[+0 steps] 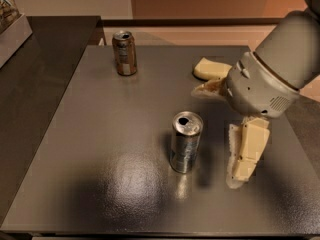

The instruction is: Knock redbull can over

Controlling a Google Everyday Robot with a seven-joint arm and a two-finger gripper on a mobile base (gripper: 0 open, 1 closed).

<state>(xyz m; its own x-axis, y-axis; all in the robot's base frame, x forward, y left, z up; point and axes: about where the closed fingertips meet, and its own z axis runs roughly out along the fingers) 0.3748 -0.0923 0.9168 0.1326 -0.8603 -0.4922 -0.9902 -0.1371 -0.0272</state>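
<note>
The redbull can (186,141) is a slim silver-grey can with a shiny pull-tab top. It stands upright near the middle of the dark table (100,134). My gripper (216,134) hangs just to the right of the can, a short gap away, not touching it. Its two cream fingers are spread apart: one finger (246,154) points down toward the table at the can's right, and the other (207,88) points left, behind the can. The gripper is open and holds nothing.
A brown can with a white band (124,52) stands upright at the table's far left. A pale yellow sponge (211,68) lies at the far side, partly behind my arm. A darker counter (35,69) adjoins the table on the left.
</note>
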